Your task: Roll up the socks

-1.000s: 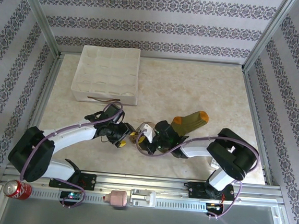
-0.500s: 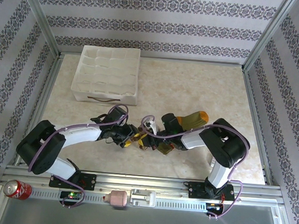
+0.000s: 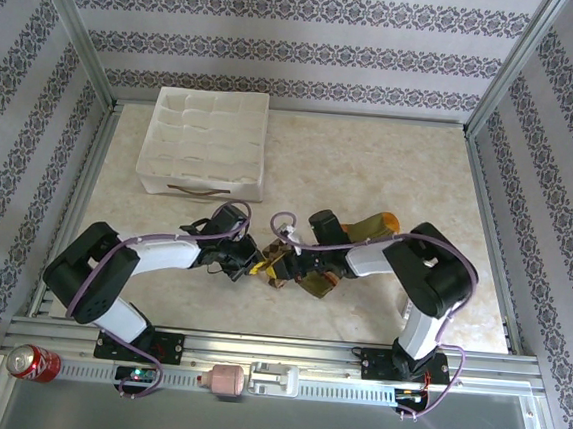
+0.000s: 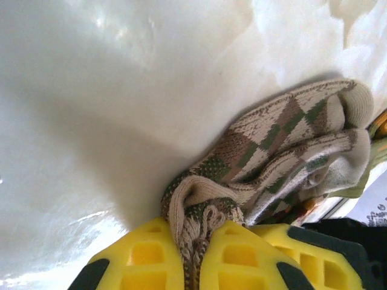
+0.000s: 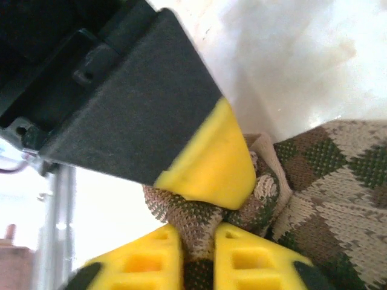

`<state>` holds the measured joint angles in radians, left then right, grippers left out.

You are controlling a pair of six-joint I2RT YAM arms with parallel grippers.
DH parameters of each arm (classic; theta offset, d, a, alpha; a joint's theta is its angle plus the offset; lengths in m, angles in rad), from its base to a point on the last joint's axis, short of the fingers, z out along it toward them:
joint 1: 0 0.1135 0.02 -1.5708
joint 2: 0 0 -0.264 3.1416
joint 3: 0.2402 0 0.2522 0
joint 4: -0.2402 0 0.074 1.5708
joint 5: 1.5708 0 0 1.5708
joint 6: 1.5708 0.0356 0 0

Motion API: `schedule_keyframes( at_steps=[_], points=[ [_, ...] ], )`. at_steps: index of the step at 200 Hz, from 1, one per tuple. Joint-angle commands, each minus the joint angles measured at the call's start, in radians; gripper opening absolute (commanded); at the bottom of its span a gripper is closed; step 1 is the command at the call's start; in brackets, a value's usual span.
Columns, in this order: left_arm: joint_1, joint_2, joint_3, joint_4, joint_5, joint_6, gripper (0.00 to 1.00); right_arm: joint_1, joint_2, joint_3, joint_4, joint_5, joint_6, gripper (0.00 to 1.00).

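At the near middle of the table [image 3: 371,162], between the two arm tips, the argyle sock [image 4: 284,133] lies bunched and folded over on itself. In the left wrist view the left gripper [image 4: 202,241] is pressed together on the sock's ribbed cuff edge, the fabric squeezed in the narrow slot between its yellow fingers [image 4: 151,257]. From that pinch the sock's long axis runs up toward 2 o'clock, and its rounded beige end points that way, resting on the tabletop. In the right wrist view the right gripper [image 5: 198,248] pinches a puckered fold of the same sock between its own yellow pads [image 5: 254,266], with one black-and-yellow finger [image 5: 211,157] of the left gripper touching the cloth just above, at 12 o'clock. The rest of the diamond pattern spreads away toward 3 o'clock. From above, the olive sock [image 3: 371,225] lies partly under the right arm, its long axis slanted and its orange toe pointing toward 2 o'clock. A white compartment tray [image 3: 207,142] sits at 11 o'clock on the table, well apart from both socks
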<state>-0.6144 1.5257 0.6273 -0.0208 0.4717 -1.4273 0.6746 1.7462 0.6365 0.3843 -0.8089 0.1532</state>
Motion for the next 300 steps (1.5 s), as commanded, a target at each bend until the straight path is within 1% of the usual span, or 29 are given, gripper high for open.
schedule_keyframes(
  at_steps=[1,10,21,35,56,67,81,95,105,132,152,181,194,206,217,222,227,236,243,254,269,271,277,286,300],
  points=[
    [-0.028,0.003,-0.106,-0.166,-0.006,-0.045,0.0,0.053,-0.201,-0.078,-0.09,0.32,-0.14,0.39],
    [-0.028,-0.018,-0.132,-0.145,-0.003,-0.086,0.0,0.069,-0.309,-0.105,-0.102,0.428,-0.167,0.46],
    [-0.028,-0.035,-0.15,-0.13,0.0,-0.124,0.0,0.086,-0.416,-0.131,-0.136,0.564,-0.19,0.49],
    [-0.028,-0.053,-0.133,-0.186,-0.006,-0.139,0.0,0.115,-0.533,-0.178,-0.165,0.702,-0.203,0.52],
    [-0.028,-0.056,-0.085,-0.267,-0.004,-0.147,0.0,0.23,-0.651,-0.236,-0.216,0.909,-0.247,0.6],
    [-0.028,-0.046,-0.055,-0.31,0.003,-0.142,0.0,0.299,-0.668,-0.25,-0.231,0.962,-0.258,0.62],
    [-0.028,-0.035,-0.027,-0.35,0.006,-0.137,0.0,0.387,-0.639,-0.234,-0.247,1.005,-0.262,0.63],
    [-0.028,-0.024,-0.014,-0.37,0.009,-0.139,0.0,0.483,-0.56,-0.2,-0.239,1.098,-0.28,0.63],
    [-0.027,-0.018,-0.004,-0.379,0.009,-0.137,0.0,0.526,-0.491,-0.167,-0.221,1.135,-0.302,0.63],
    [-0.027,-0.001,0.014,-0.394,0.015,-0.135,0.0,0.591,-0.314,-0.056,-0.179,1.212,-0.364,0.64],
    [-0.025,0.007,0.027,-0.41,0.012,-0.125,0.0,0.607,-0.226,0.005,-0.17,1.241,-0.398,0.64],
    [-0.025,0.016,0.032,-0.4,0.015,-0.122,0.0,0.6,-0.147,0.043,-0.178,1.24,-0.408,0.62],
    [-0.025,0.016,0.035,-0.399,0.015,-0.12,0.0,0.595,-0.111,0.053,-0.185,1.237,-0.405,0.57],
    [-0.022,0.014,0.041,-0.401,0.015,-0.116,0.0,0.583,-0.082,0.061,-0.204,1.247,-0.383,0.48],
    [-0.022,0.005,0.049,-0.41,0.012,-0.109,0.0,0.564,-0.07,0.065,-0.227,1.245,-0.351,0.33],
    [-0.019,-0.002,0.053,-0.417,0.009,-0.107,0.0,0.556,-0.07,0.063,-0.239,1.239,-0.336,0.25],
    [-0.018,-0.009,0.055,-0.418,0.004,-0.104,0.01,0.548,-0.072,0.059,-0.249,1.225,-0.322,0.2],
    [-0.015,-0.03,0.059,-0.421,-0.004,-0.1,0.11,0.533,-0.082,0.049,-0.265,1.184,-0.292,0.13],
    [-0.011,-0.048,0.064,-0.428,-0.012,-0.098,0.22,0.518,-0.092,0.039,-0.278,1.137,-0.27,0.08],
    [-0.005,-0.082,0.068,-0.433,-0.033,-0.092,0.39,0.486,-0.12,0.017,-0.282,1.024,-0.236,0.02],
    [0.003,-0.13,0.081,-0.441,-0.071,-0.071,0.61,0.428,-0.156,-0.042,-0.235,0.843,-0.185,0.0],
    [0.005,-0.135,0.082,-0.441,-0.076,-0.068,0.63,0.414,-0.162,-0.052,-0.223,0.803,-0.175,0.0],
    [0.008,-0.148,0.084,-0.441,-0.085,-0.056,0.69,0.393,-0.167,-0.067,-0.208,0.749,-0.162,0.0],
    [0.016,-0.157,0.077,-0.415,-0.08,-0.042,0.74,0.355,-0.166,-0.087,-0.183,0.658,-0.14,0.0],
    [0.024,-0.16,0.05,-0.351,-0.06,-0.035,0.75,0.284,-0.145,-0.106,-0.141,0.491,-0.108,0.0]
  ],
)
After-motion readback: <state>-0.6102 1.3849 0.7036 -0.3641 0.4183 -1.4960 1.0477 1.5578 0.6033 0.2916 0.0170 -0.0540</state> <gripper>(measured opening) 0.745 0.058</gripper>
